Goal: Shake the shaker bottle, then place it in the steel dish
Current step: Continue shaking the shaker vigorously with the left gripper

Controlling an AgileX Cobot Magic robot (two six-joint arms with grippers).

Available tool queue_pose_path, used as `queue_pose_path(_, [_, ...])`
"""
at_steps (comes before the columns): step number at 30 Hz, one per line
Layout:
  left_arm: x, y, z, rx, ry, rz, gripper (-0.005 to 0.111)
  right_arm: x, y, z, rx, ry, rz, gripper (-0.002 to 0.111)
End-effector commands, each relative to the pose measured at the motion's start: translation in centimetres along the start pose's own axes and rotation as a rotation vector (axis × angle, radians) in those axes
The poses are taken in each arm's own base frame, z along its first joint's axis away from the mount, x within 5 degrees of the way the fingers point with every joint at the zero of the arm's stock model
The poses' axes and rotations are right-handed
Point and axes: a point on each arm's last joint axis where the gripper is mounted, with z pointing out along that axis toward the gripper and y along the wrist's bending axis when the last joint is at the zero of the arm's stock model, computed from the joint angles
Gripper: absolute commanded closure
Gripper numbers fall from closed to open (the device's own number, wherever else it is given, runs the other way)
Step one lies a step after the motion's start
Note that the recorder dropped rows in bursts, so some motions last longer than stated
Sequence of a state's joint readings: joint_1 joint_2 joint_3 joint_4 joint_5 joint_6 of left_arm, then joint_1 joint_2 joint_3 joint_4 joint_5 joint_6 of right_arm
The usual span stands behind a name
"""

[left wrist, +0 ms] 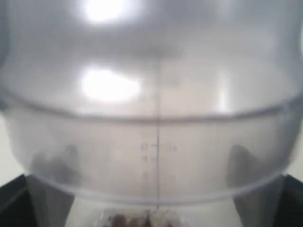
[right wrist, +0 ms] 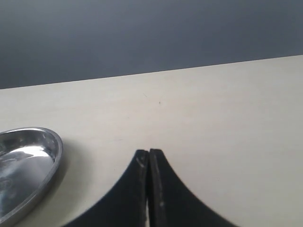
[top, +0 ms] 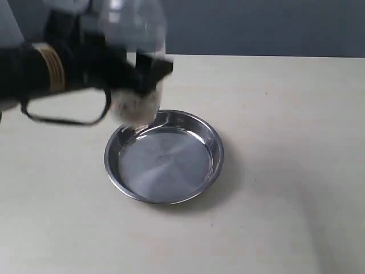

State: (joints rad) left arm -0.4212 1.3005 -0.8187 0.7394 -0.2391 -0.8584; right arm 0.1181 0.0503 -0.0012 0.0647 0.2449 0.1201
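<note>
The clear shaker bottle hangs in the air above the far left rim of the steel dish, blurred by motion. My left gripper holds its body, with beige and brown bits showing at the bottle's lower end. In the left wrist view the frosted bottle fills the picture, dark fingers pressed on both sides. The dish lies on the table with nothing in it. My right gripper is shut on nothing, well above the table to the dish's right.
A pale wooden table carries the dish, with a dark grey wall behind its far edge. A black cable loop hangs under the left arm.
</note>
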Motion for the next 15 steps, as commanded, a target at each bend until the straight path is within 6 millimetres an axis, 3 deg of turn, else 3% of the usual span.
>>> queue_pose_path(1, [-6.0, -2.1, -2.8, 0.093, -0.234, 0.066, 0.106, 0.0, 0.0, 0.0, 0.0, -0.003, -0.007, 0.109])
queue_pose_path(3, [-1.1, -0.6, -0.5, 0.005, -0.022, 0.025, 0.106, 0.0, 0.0, 0.0, 0.0, -0.003, -0.007, 0.109])
queue_pose_path(5, [5.1, 0.7, 1.6, -0.034, 0.182, -0.049, 0.106, 0.0, 0.0, 0.0, 0.0, -0.003, -0.007, 0.109])
queue_pose_path(7, [8.0, 1.0, 2.5, -0.017, 0.254, -0.081, 0.106, 0.0, 0.0, 0.0, 0.0, -0.003, -0.007, 0.109])
queue_pose_path(9, [6.6, -0.1, 2.4, 0.08, 0.16, -0.066, 0.106, 0.0, 0.0, 0.0, 0.0, -0.003, -0.007, 0.109])
queue_pose_path(13, [-0.8, -2.8, -0.3, 0.269, -0.182, -0.032, 0.106, 0.0, 0.0, 0.0, 0.0, -0.003, -0.007, 0.109])
queue_pose_path(15, [-1.0, -3.5, -0.8, 0.271, -0.171, 0.007, 0.106, 0.0, 0.0, 0.0, 0.0, -0.003, -0.007, 0.109])
